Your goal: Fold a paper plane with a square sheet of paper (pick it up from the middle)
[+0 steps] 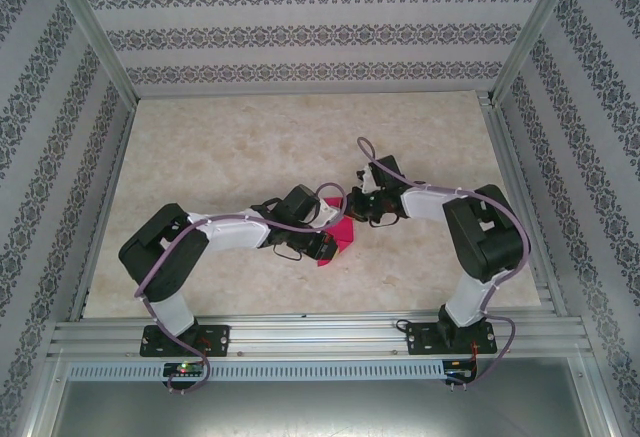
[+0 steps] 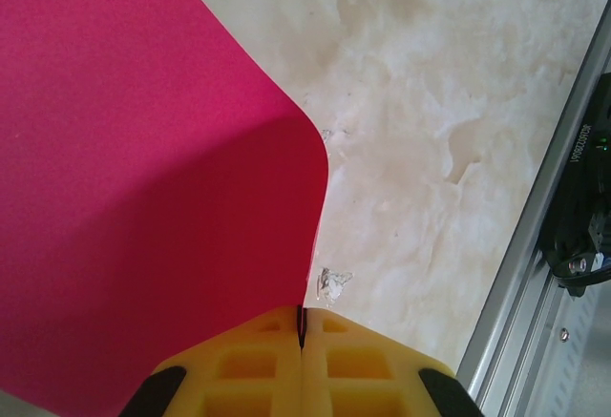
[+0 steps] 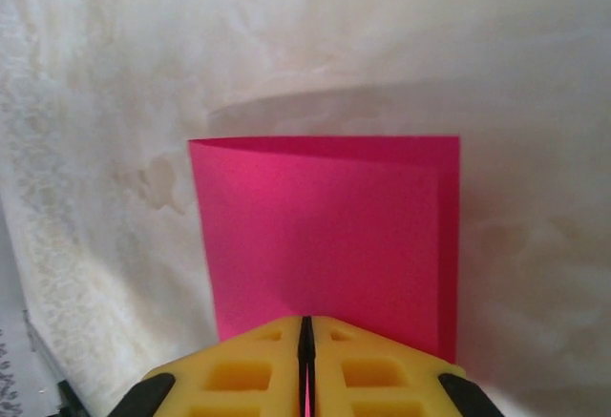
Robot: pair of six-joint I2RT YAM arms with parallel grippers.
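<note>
The square sheet of paper [image 1: 341,234] is magenta-pink and is held up off the table between the two arms. In the right wrist view the paper [image 3: 325,236] is doubled over into a rectangle, with a fold along its left edge. My right gripper [image 3: 306,336] is closing on its near edge, and a sliver of pink shows between the yellow fingers. In the left wrist view the paper [image 2: 143,169] curves up to the left. My left gripper [image 2: 302,326] is shut on its lower edge. From above, the left gripper [image 1: 325,241] and the right gripper [image 1: 360,212] almost meet.
The marbled beige table [image 1: 250,147] stretches away behind the arms. An aluminium rail [image 1: 320,332] runs along the near edge and also appears as a rail [image 2: 535,245] beside a black arm base [image 2: 582,207]. Patterned walls close in three sides.
</note>
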